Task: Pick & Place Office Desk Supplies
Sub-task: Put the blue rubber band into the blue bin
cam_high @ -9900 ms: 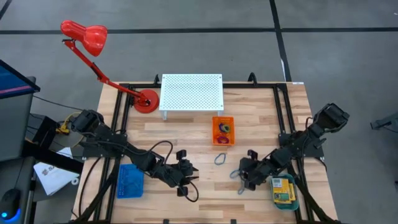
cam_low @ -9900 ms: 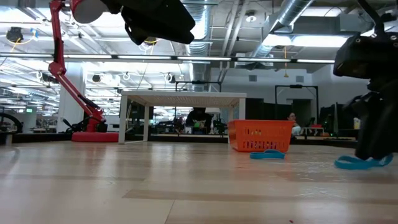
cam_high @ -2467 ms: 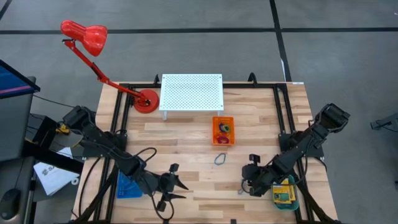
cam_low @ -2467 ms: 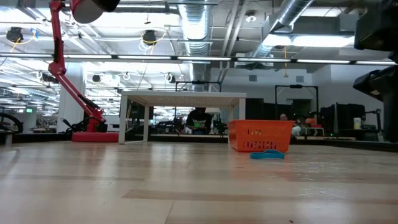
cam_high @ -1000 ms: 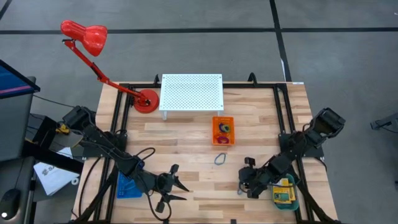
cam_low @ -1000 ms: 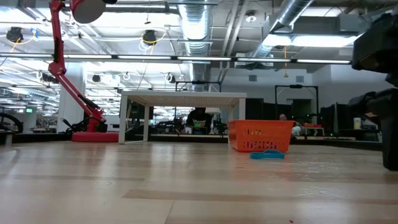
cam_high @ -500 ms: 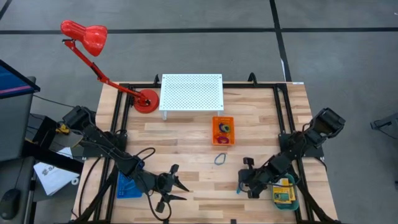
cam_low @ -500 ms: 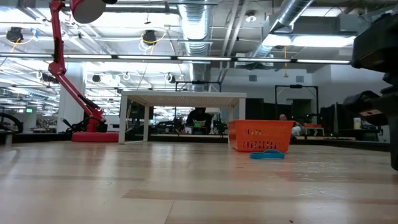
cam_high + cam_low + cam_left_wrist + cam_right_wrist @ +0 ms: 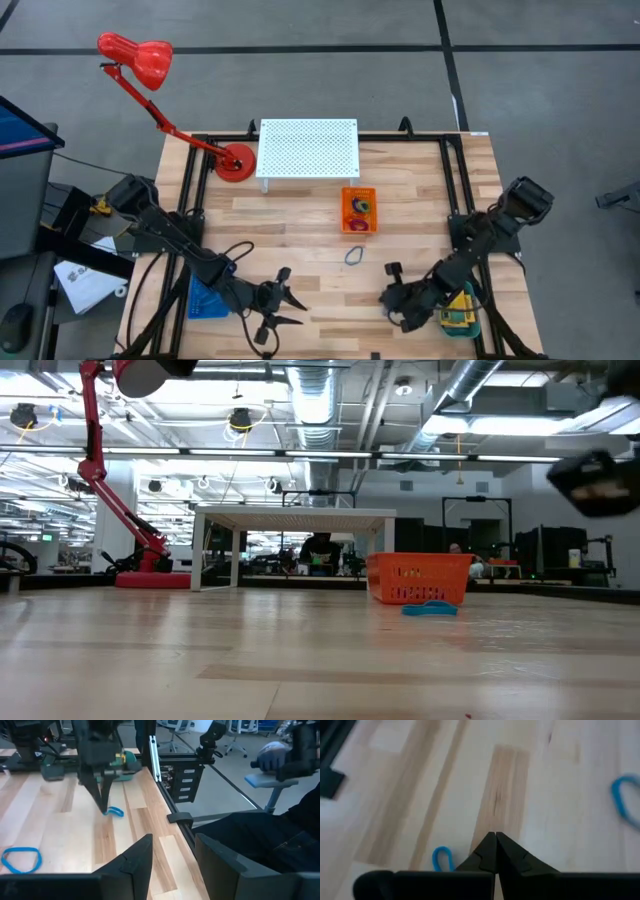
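Observation:
My right gripper (image 9: 384, 298) hangs shut over the near right of the table, fingers slanting down. A small blue loop (image 9: 116, 811) sticks out sideways at its tips; its free end (image 9: 441, 856) shows beside one finger. A second, larger blue loop (image 9: 354, 256) lies flat on the wood in front of the orange tray (image 9: 359, 210), which holds coloured rings. Yellow boxes sit in the teal tray (image 9: 457, 308). My left gripper (image 9: 275, 300) waits open near the front edge, with nothing between its fingers (image 9: 135, 862). My right gripper pinches one end of the small blue loop (image 9: 111, 810) at its fingertips, coming from above and slanting down. My own fingers hide the exact spot. The rest of the loop juts out roughly level toward the table's near side.
A blue tray (image 9: 205, 297) lies at the near left by my left arm. A white perforated stand (image 9: 308, 148) and the red lamp's base (image 9: 236, 162) stand at the back. Bare wood lies between the two grippers. Black frame rails run along the table's sides.
My right gripper has shut at the small blue loop, rolled about its own axis, and risen a little while shifting toward the table's near edge. In the low view it has lifted away from the tabletop at the right edge.

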`<state>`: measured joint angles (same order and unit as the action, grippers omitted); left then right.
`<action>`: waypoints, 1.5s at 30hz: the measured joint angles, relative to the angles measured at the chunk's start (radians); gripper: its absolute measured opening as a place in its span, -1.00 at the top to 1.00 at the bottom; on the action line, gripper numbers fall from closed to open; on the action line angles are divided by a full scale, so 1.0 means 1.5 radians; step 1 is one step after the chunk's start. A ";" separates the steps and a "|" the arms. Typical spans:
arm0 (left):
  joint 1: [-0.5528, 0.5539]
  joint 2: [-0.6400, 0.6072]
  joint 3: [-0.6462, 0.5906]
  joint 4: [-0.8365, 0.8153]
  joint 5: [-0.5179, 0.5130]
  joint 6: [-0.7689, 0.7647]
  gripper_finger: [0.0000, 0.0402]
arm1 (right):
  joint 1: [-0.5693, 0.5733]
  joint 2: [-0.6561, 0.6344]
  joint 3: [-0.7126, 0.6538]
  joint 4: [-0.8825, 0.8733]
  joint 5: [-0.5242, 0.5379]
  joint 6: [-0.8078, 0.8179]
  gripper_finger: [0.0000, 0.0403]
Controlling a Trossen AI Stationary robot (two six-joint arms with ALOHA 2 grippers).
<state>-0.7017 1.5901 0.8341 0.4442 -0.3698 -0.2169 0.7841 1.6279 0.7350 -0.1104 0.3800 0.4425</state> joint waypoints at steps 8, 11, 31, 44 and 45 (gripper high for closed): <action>0.021 0.068 0.000 0.096 0.001 0.002 0.20 | 0.036 -0.001 0.077 -0.003 0.099 -0.085 1.00; 0.039 0.096 0.000 0.153 0.000 0.025 0.15 | 0.049 -0.002 0.100 -0.002 0.149 -0.120 1.00; 0.137 0.315 0.141 0.349 0.145 0.042 -0.06 | 0.070 -0.002 0.112 0.194 0.237 -0.320 1.00; 0.167 0.383 0.242 0.343 0.185 0.042 0.03 | 0.065 -0.002 0.112 0.224 0.237 -0.348 1.00; 0.168 0.385 0.244 0.343 0.189 0.042 0.04 | 0.065 -0.002 0.111 0.224 0.237 -0.348 1.00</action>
<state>-0.4500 2.1673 1.1998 0.9588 -0.0869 -0.1540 0.8814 1.6249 0.9021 0.2256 0.7349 -0.0792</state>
